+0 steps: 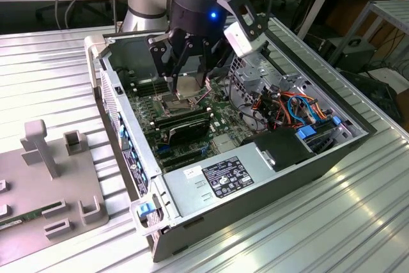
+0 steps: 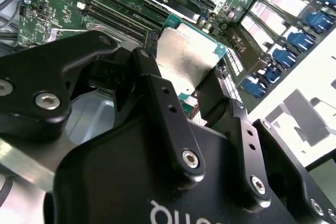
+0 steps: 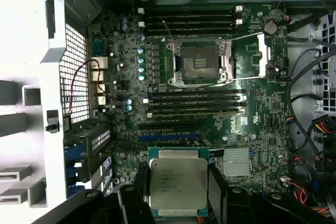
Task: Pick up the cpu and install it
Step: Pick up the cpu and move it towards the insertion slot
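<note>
Motherboard below, cpu in end effector.

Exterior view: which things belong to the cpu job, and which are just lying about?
Job: cpu, held in the gripper; open socket; motherboard.
Lying about: grey fixture; memory stick in it; power supply; cables.

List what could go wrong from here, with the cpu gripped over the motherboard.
1. The fingers clamp the cpu by two opposite edges only; a slip would likely drop it onto the motherboard.
2. The socket lies open; a tilted or offset descent could damage its contacts.
3. The metal frame swung open beside the socket might catch a finger on the way down.
</note>
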Available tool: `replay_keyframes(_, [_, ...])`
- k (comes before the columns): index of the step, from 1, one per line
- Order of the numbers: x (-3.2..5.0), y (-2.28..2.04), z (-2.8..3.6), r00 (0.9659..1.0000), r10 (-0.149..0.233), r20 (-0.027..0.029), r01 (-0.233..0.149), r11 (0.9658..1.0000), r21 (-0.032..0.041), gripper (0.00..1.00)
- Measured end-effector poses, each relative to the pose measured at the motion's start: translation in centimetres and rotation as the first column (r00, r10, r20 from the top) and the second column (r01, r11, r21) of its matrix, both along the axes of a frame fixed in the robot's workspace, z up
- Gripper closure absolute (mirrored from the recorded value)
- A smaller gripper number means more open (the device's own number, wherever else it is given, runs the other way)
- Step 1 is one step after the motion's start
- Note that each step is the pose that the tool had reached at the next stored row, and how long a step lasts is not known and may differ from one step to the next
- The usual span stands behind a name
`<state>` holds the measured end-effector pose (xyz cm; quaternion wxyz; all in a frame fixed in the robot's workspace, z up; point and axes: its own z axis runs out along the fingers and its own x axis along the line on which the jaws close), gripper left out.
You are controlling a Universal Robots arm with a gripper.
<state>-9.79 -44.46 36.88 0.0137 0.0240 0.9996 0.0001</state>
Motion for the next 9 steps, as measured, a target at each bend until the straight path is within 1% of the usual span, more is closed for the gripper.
replay_keyframes(9, [0.95, 0.0, 0.0, 1.0, 0.0, 0.0, 0.0, 1.0, 0.0, 0.45])
